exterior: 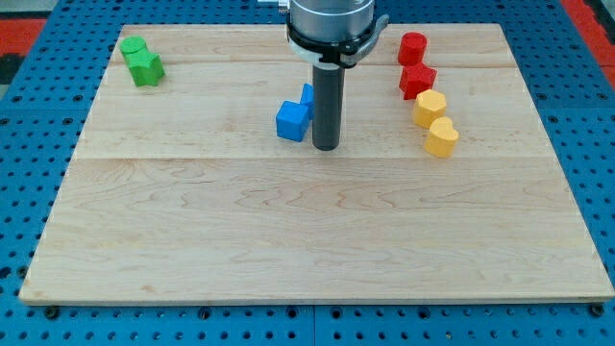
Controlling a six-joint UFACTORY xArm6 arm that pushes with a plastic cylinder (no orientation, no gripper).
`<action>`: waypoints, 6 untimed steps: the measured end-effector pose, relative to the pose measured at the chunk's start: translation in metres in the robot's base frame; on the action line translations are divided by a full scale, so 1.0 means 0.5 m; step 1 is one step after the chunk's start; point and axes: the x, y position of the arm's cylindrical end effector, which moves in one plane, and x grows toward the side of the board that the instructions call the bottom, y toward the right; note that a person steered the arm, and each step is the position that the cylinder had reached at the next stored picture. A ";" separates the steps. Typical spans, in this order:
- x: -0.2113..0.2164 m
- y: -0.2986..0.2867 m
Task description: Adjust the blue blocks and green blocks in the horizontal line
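Green blocks: two, far up on the view's left of the counter; green cylinder touching the green star-ish block just below it.
Blue blocks: mid-counter, well apart from the greens; blue cube in front, 2nd blue block behind it, partly hidden by the rod, shape unclear.
My tip: down on the counter, just right of the blue cube, v. close or touching.
Hand: none on this arm, only a rod.
Reds: red cylinder above red star-ish block, upper right.
Yellows: yellow hexagon, then yellow heart-ish block, continuing the column down.
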 end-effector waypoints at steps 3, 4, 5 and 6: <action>-0.064 -0.193; -0.073 -0.255; -0.024 -0.343; -0.036 -0.567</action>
